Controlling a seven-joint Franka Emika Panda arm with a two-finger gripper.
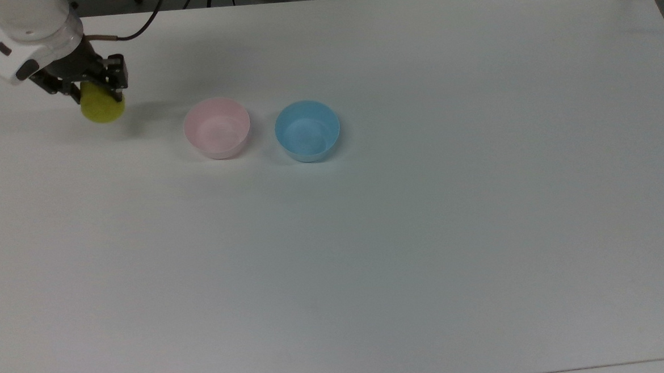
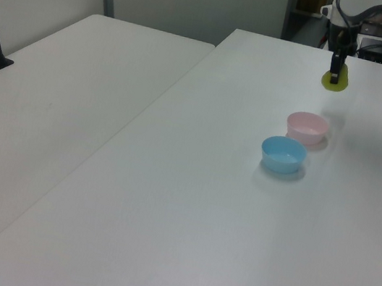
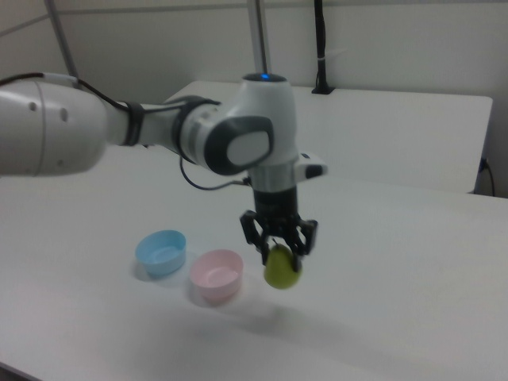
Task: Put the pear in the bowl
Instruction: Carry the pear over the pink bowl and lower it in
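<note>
Item: pear (image 3: 282, 268), yellow-green. Location: hung in my claw (image 3: 279, 245), clear of the white table (image 1: 425, 233), with its shadow on the surface below it in the right view. Claw state: fingers closed around the pear's upper part, the wide base hanging free beneath.

Item: pink bowl (image 1: 217, 127). Location: upright on the table, empty, to the top view's right of the pear and well apart from it.

Item: blue bowl (image 1: 307, 130). Location: just beside the pink one, on its far side from me. Not the target.

Step in hand, as I judged it: the lift was done and the carry was due.

Next move called for: travel sideways toward the pink bowl, keeping the pear above its rim, stopping centred over it, short of the blue one, then lowering and opening.
</note>
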